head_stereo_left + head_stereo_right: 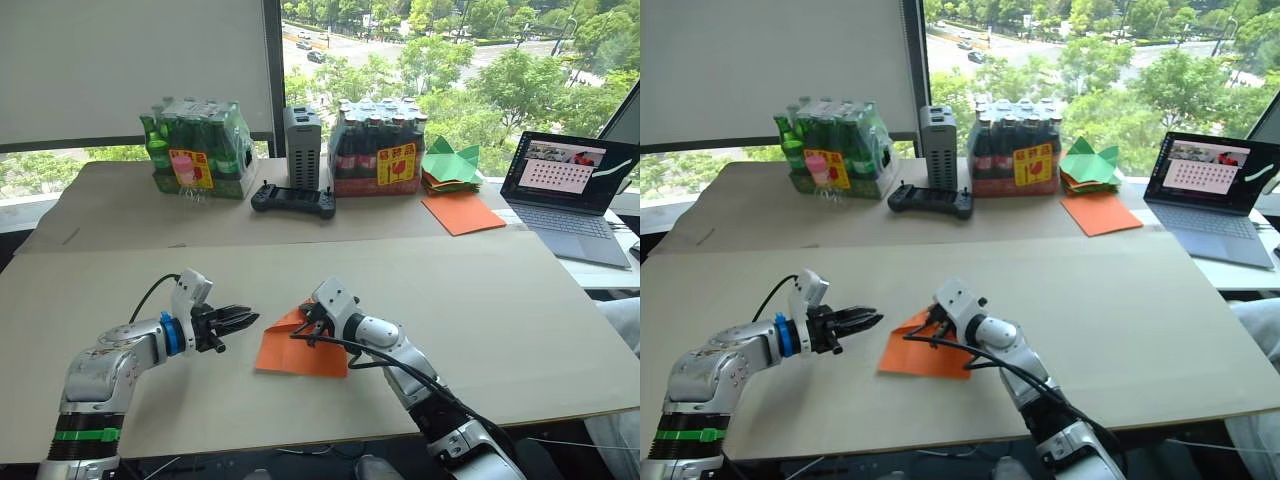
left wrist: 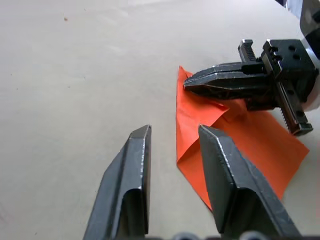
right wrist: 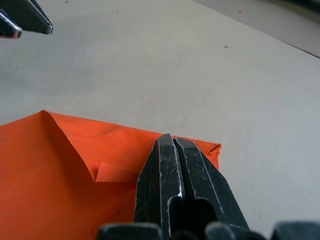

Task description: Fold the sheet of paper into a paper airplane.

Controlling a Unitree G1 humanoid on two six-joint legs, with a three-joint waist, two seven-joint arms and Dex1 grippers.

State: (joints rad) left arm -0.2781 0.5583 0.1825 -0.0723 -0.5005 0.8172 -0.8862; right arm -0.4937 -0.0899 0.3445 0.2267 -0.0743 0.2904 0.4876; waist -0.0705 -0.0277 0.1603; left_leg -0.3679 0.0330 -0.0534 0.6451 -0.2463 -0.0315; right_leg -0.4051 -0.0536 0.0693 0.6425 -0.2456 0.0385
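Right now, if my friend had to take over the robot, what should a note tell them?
Left end effector: open, empty, hovering beside the paper's edge.
Right end effector: fingers closed, pressing down on the orange sheet of paper.
The paper lies on the front table, with some folds already creased in.
Not a plane yet: no nose or wings. The remaining folds are left to do.

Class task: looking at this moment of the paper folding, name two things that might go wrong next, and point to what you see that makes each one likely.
1. The right gripper, fingers shut, presses on the sheet of paper near its edge; pushing sideways may slide or crumple the thin paper rather than crease it.
2. The left gripper hangs open beside the paper without touching it, so nothing pins that side and the fold may skew.
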